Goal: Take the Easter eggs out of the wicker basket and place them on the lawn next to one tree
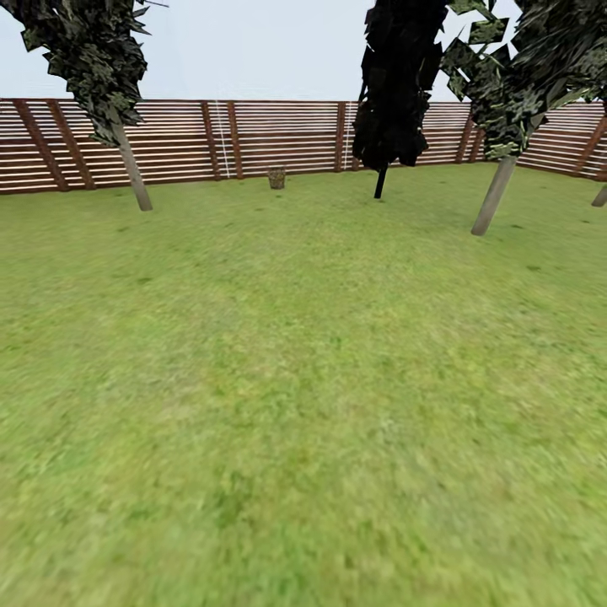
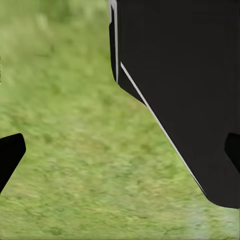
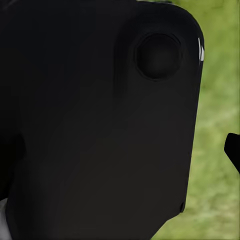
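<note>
Between the two black fingertips at the edges of the left wrist view, the left gripper (image 2: 120,150) shows only blurred green grass; one fingertip (image 2: 9,155) sits at one side of the frame and a second dark tip at the other, so the jaws stand wide apart with nothing held. A large black angular body panel (image 2: 185,90) with a thin pale edge line hangs close beside that gripper, over the grass.

Right wrist view: a broad black rounded housing (image 3: 100,130) with a circular recess covers most of the frame. One dark fingertip (image 3: 233,150) of the right gripper pokes in at the frame edge against a strip of grass. Cannot tell how those jaws stand.

Head view, outward: wide flat mottled green lawn (image 1: 303,405) runs to a brown horizontal-slat wooden fence (image 1: 169,139). Small round grey-brown wicker basket (image 1: 276,178) stands far off on the grass, just before the fence, near centre. Too small to tell what lies inside; eggs not made out.

A pale grey straight-trunked tree (image 1: 133,169) with dark angular leaf clusters stands left of the basket, its trunk leaning. A second pale-trunked tree (image 1: 494,196) stands at right, also leaning. Between it and the basket, a narrow, very dark tree (image 1: 394,93) on a thin trunk. Pale sky above the fence.
</note>
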### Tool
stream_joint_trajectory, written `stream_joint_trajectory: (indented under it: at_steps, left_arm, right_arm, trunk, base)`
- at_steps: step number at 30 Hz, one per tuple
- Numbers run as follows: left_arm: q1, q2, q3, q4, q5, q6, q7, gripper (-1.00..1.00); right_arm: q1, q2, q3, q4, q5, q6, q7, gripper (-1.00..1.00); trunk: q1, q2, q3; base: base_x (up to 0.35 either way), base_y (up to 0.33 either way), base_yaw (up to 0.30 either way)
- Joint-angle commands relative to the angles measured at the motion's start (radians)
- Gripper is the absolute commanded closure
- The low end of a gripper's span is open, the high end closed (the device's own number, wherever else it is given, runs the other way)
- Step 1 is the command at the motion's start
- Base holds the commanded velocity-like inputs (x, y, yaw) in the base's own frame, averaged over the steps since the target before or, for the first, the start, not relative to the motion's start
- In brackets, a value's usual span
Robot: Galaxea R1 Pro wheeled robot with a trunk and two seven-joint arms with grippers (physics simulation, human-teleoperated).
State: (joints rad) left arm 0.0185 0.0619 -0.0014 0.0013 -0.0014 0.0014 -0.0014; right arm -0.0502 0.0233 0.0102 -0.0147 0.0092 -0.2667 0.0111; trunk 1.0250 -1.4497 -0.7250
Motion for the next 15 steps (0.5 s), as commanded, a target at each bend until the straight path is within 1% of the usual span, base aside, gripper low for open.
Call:
stream_joint_trajectory:
  at_steps: [1, 15]
  left_arm:
    - [0.000, 0.000, 0.000, 0.000, 0.000, 0.000, 0.000, -1.00]
    - [0.000, 0.000, 0.000, 0.000, 0.000, 0.000, 0.000, -1.00]
  right_arm:
    - [0.000, 0.000, 0.000, 0.001, 0.001, -0.003, 0.001, -1.00]
    - [0.000, 0.000, 0.000, 0.001, 0.002, -0.003, 0.001, -1.00]
  trunk:
    - [0.000, 0.000, 0.001]
    - [0.000, 0.000, 0.024]
  base:
    - [0.000, 0.000, 0.000]
    - [0.000, 0.000, 0.000]
